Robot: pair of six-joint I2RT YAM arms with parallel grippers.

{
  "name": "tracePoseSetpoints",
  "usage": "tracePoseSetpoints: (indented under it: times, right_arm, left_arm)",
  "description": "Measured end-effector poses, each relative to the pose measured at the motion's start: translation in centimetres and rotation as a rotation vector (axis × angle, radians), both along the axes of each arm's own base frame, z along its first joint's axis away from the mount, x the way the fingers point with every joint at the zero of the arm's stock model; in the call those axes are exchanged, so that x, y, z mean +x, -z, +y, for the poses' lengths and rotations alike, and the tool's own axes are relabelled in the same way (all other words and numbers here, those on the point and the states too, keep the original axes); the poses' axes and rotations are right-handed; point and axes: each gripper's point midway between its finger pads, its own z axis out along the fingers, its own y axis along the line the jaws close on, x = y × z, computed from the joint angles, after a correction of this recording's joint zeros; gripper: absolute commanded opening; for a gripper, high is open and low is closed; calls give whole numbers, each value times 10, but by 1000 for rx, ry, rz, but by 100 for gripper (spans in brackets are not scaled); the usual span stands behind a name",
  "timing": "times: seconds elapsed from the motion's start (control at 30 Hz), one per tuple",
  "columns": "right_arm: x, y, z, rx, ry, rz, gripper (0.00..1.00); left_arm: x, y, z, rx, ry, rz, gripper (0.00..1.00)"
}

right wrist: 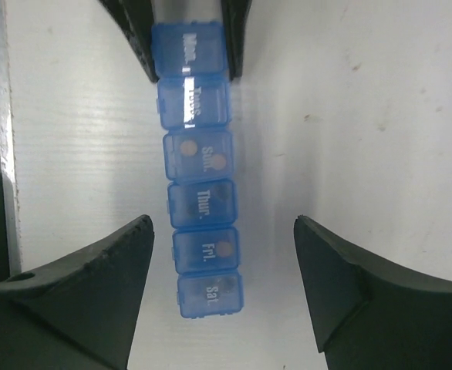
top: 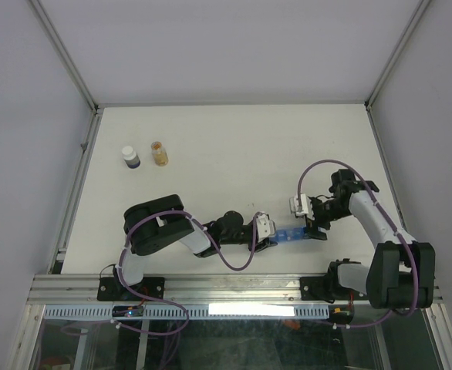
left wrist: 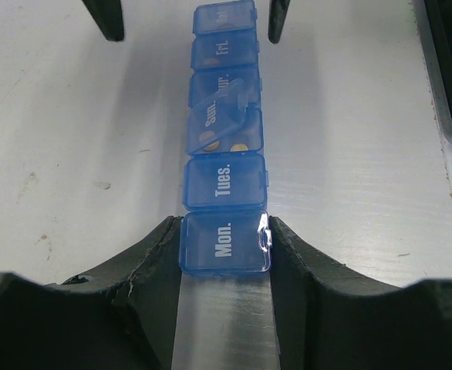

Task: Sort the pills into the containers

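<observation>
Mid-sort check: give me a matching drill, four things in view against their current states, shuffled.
Things:
1. left pincer
2. right pincer
3. Sun. lid
4. amber bottle

States:
A. tilted up, ajar
B. open, astride the Sat. end of the pill organizer
C. upright beside the white-capped vial
D. clamped on the Mon. end of the pill organizer

Pairs: 1-D, 2-B, 3-A, 4-C

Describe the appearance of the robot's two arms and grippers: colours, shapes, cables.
Both the left arm and right arm have bulky black joint housings linked by white segments, with a purple cable looping loosely along each. The left gripper and right gripper carry matte black fingers, broad at the base, curving to narrow tips. No markings show.
</observation>
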Motion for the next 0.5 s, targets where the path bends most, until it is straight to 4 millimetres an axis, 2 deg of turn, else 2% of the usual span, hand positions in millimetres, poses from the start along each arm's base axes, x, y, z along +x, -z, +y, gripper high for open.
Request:
tracePoseSetpoints:
  times: [0.1, 0.23, 0.37, 0.5]
  right_arm:
    - [4, -22, 10, 68, 21, -2, 64]
    - [2, -40, 24, 163, 81, 51, 29]
    - [-3, -44, 31, 193, 146, 126, 0]
    - [-9, -36, 39, 184, 168, 175, 0]
  left_arm:
    - [0, 0, 0, 0, 0, 0, 16]
    - [0, 0, 0, 0, 0, 0, 16]
    - [0, 0, 0, 0, 1, 0, 16]
    - [0, 0, 0, 0, 3, 1, 16]
